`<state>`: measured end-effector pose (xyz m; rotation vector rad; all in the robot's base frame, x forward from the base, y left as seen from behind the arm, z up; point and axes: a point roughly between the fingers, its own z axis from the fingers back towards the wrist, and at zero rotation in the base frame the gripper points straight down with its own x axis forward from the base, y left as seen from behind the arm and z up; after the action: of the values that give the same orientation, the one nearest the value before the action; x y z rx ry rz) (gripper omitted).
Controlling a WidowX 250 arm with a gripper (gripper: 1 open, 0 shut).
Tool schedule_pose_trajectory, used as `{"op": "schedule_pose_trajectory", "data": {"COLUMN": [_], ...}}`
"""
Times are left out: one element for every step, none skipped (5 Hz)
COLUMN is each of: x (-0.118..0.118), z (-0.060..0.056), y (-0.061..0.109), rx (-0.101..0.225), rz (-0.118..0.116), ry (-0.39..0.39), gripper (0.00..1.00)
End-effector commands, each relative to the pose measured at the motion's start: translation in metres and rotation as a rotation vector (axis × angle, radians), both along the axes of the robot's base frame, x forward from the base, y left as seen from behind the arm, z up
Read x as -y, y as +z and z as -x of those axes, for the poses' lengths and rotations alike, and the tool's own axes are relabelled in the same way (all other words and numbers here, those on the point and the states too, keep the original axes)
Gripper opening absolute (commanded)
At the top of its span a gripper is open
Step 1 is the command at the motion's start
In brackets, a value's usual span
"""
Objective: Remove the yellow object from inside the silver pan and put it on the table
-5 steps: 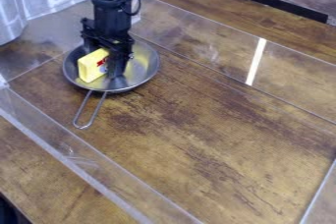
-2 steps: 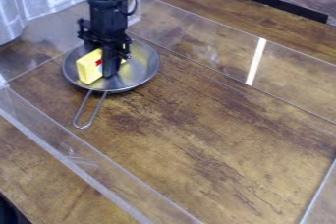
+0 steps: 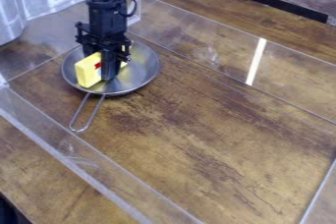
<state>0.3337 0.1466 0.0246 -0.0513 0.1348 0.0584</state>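
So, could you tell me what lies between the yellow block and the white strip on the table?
The pan's bare right-hand part, then brown tabletop, as the camera view shows.

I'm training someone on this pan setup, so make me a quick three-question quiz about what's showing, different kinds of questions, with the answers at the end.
1. True or false: the yellow object is out on the bare table.
2. Fill in the blank: the silver pan has a long handle made of ____.
3. Which comes next: A, lift the yellow object clear of the pan; B, push the pan off the table; C, turn the pan over?

Key: 1, false, it is inside the pan, at the gripper. 2, wire. 3, A, most likely, since the task wants it on the table.
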Motion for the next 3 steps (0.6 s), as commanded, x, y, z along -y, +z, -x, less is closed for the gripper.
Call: {"op": "schedule_pose_trajectory", "data": {"x": [0.006, 0.009, 0.011], "z": [-0.008, -0.008, -0.008], "y": [0.037, 0.043, 0.049], "rx": [0.081, 0.09, 0.098], "rz": [-0.029, -0.025, -0.023], "ry": [-0.017, -0.018, -0.019], "gripper": [0.0, 0.0, 0.0]}}
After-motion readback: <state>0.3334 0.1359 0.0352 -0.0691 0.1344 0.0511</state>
